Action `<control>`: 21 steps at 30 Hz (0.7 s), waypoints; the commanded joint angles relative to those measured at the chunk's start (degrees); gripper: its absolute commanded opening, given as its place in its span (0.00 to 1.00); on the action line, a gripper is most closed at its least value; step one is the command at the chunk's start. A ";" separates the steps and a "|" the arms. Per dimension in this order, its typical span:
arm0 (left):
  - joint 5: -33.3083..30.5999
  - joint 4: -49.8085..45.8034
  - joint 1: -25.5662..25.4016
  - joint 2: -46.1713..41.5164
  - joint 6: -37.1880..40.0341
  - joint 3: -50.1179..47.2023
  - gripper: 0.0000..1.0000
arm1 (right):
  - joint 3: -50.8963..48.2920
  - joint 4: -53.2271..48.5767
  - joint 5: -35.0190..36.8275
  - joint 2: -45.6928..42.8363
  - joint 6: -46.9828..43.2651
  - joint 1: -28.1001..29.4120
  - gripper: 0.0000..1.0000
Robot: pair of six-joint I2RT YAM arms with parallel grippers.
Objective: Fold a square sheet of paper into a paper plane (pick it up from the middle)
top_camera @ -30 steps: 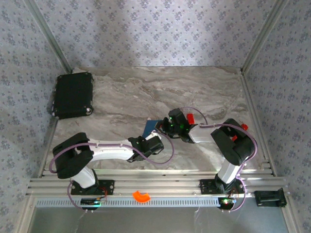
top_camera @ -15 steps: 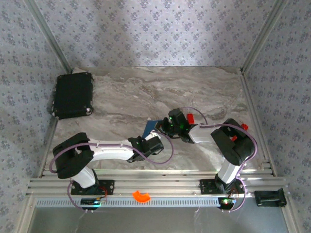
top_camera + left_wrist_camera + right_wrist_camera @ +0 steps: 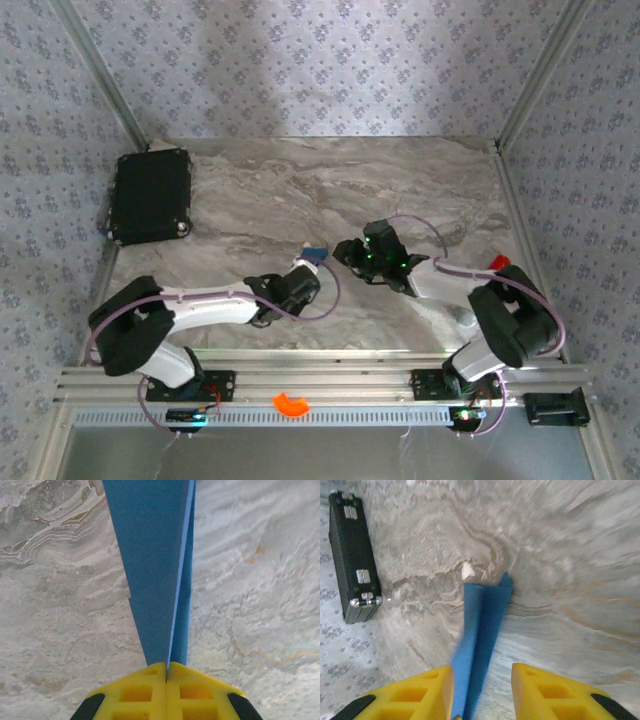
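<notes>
Pinching the blue paper [image 3: 150,555], the left claw [image 3: 166,666] has its two yellow fingers [image 3: 135,692] pressed together on the narrow end of the folded sheet. The paper stands on edge and widens as it runs away from the claw over the marble table [image 3: 260,580], with two layers showing along the crease. From above, the paper [image 3: 313,255] is a small blue patch near the middle of the table, just beyond the left claw [image 3: 303,272] and just beside the right claw [image 3: 345,250]. In the right wrist view the right claw [image 3: 482,672] is spread. The paper [image 3: 485,610] runs up the gap between its fingers, closer to the one on the left of the picture. Whether it touches that finger I cannot tell. A black case [image 3: 150,195] lies at the far left corner, well apart.
</notes>
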 commanded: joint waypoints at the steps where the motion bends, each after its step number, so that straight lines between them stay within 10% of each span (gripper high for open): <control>1: 11.61 6.03 3.68 -3.33 -3.43 -2.65 0.05 | -0.94 -9.29 4.41 -3.79 -4.79 -0.73 0.38; 21: 21.41 11.14 9.23 -1.04 -6.78 -6.37 0.05 | -3.24 -9.28 5.10 -6.15 -5.12 -0.79 0.40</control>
